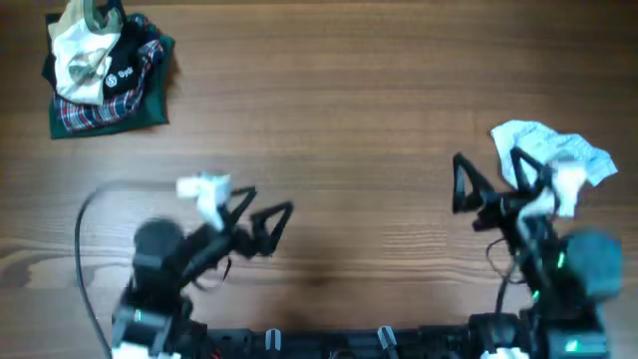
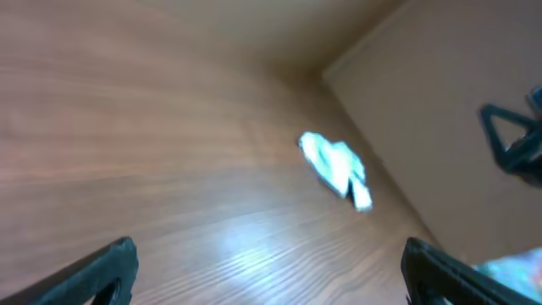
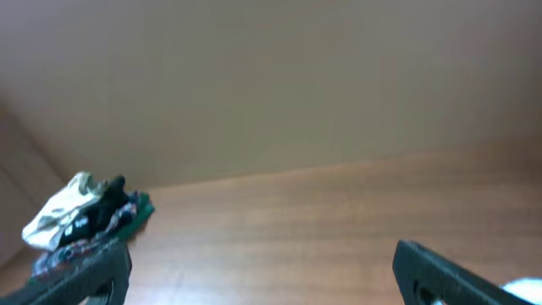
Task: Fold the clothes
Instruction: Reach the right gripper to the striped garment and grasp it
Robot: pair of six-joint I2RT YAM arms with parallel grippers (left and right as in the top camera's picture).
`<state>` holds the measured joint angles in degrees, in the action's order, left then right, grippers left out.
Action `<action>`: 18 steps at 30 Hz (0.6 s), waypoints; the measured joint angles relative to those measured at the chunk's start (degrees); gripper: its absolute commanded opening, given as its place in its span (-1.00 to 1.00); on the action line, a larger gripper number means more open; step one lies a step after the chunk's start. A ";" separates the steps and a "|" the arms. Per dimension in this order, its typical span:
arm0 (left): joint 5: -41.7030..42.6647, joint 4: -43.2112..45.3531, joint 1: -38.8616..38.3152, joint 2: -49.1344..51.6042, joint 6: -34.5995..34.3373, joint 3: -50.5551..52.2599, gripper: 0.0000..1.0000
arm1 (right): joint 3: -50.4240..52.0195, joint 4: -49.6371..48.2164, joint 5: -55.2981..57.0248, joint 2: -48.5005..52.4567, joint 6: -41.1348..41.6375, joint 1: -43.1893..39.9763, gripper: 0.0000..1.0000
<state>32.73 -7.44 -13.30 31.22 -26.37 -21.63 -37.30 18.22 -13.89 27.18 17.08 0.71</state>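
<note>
From overhead, the garment (image 1: 546, 158) is lying crumpled on the table (image 1: 349, 110), just to the right of the right claw (image 1: 495, 178). The claw's right finger is overlapping the garment's near edge, but this view is not showing whether the two are touching. The right claw is standing wide open and gripping nothing. The left claw (image 1: 271, 204) is sitting well to the left of the right claw, its fingers spread and empty. A pile (image 1: 105, 70) of other cloth is lying far to the left of the right claw, at the table's far corner.

The left wrist view is looking across the table (image 2: 169, 127) toward the right claw (image 2: 512, 144), which is showing blurred at the frame's edge. The garment (image 2: 334, 165) is lying as a small pale heap beside it. The left claw (image 2: 267, 263) is gaping wide, with only bare wood between its fingers. The overhead view is not showing that gap so plainly.

The right wrist view is facing away from the garment, and only a pale sliver is showing at the bottom right corner. It is too little to identify. The right claw (image 3: 262, 254) is spread wide over bare table (image 3: 339, 212) and holding nothing. The pile (image 3: 85, 216) is lying beyond the claw's left finger.
</note>
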 measured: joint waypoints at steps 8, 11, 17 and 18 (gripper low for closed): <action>-9.75 -25.57 -16.55 43.28 12.26 -39.60 1.00 | -19.43 12.72 -2.84 30.95 -14.69 -0.22 0.99; -11.06 -25.79 -20.02 49.66 16.26 -40.52 0.99 | -19.43 12.68 -8.90 34.58 -15.54 -0.22 1.00; -11.26 -26.05 -20.61 54.07 18.21 -40.52 1.00 | -19.96 19.65 6.82 42.60 2.60 -2.80 0.83; -11.23 -26.14 -20.61 54.07 18.23 -40.52 0.99 | -19.96 20.26 11.23 45.75 7.56 -4.39 0.82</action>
<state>21.50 -33.58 -33.91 85.30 -8.14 -62.15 -57.25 38.48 -2.66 72.93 24.64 -3.68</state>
